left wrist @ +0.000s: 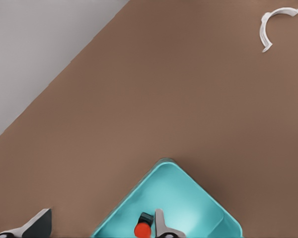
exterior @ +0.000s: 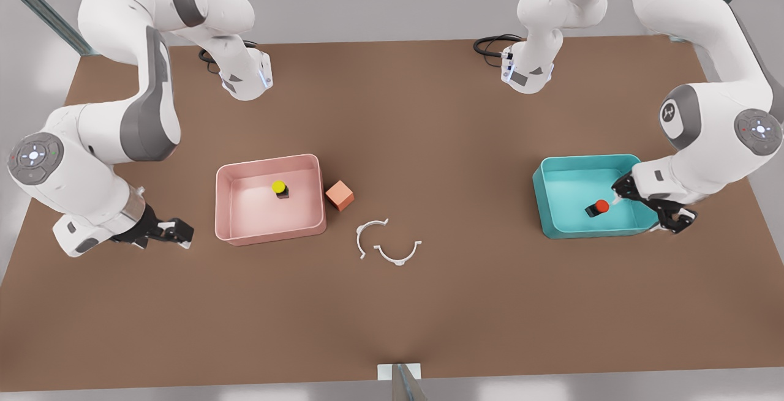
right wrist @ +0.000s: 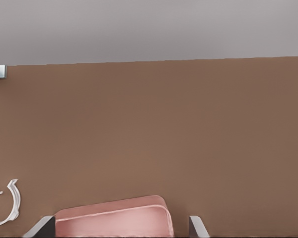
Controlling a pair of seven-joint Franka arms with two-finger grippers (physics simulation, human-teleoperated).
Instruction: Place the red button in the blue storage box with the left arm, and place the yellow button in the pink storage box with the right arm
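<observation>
The red button [exterior: 598,207] lies on its side inside the blue storage box [exterior: 588,159] at the front view's right. My left gripper [exterior: 648,210] hangs open over that box's near right corner, one fingertip just beside the button. The left wrist view shows the red button [left wrist: 143,228] in the blue box [left wrist: 129,203], touching or nearly touching one finger of the gripper [left wrist: 100,228]. The yellow button [exterior: 280,188] stands upright in the pink storage box [exterior: 269,161]. My right gripper [exterior: 177,232] is open, low over the table left of the pink box [right wrist: 114,218], holding nothing.
An orange cube [exterior: 339,196] sits just right of the pink box. Two white curved clips [exterior: 370,232] [exterior: 398,254] lie mid-table; one clip [left wrist: 273,22] shows in the left wrist view, another clip [right wrist: 7,208] in the right wrist view. Black cables lie by the arm bases.
</observation>
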